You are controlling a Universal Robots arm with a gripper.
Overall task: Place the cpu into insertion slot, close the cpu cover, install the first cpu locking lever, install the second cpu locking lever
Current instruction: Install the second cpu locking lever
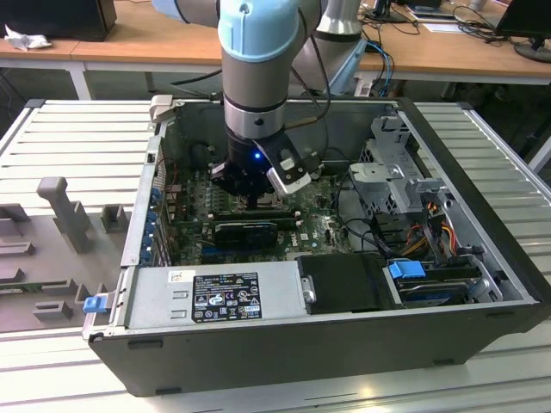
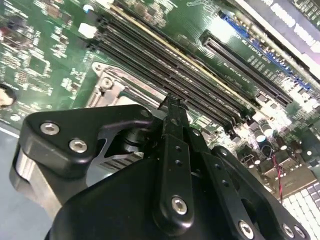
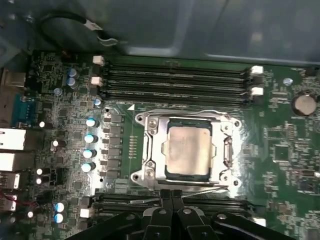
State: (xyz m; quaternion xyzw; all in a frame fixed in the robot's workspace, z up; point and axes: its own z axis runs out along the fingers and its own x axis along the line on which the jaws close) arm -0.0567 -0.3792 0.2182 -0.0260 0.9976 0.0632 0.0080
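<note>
The cpu (image 3: 188,150) lies flat in the insertion slot (image 3: 137,175), its pale metal face up. The cpu cover (image 3: 150,145), a silvery frame, lies down around the chip. A thin metal locking lever (image 3: 200,186) runs along the socket edge nearest my fingers. My gripper (image 3: 171,196) is shut, its black fingertips pressed together right at that edge, with nothing visibly between them. In the second wrist view the gripper (image 2: 172,107) points at the socket's silvery corner (image 2: 107,82). In the exterior view the gripper (image 1: 254,200) is low inside the open computer case, over the motherboard.
Long black memory slots (image 3: 175,80) run on the far side of the socket, and more (image 3: 125,200) lie under my fingers. Capacitors (image 3: 90,145) stand beside it. The case walls (image 1: 482,172), power supply (image 1: 215,297), drive cage (image 1: 387,172) and cables (image 1: 430,224) surround the board.
</note>
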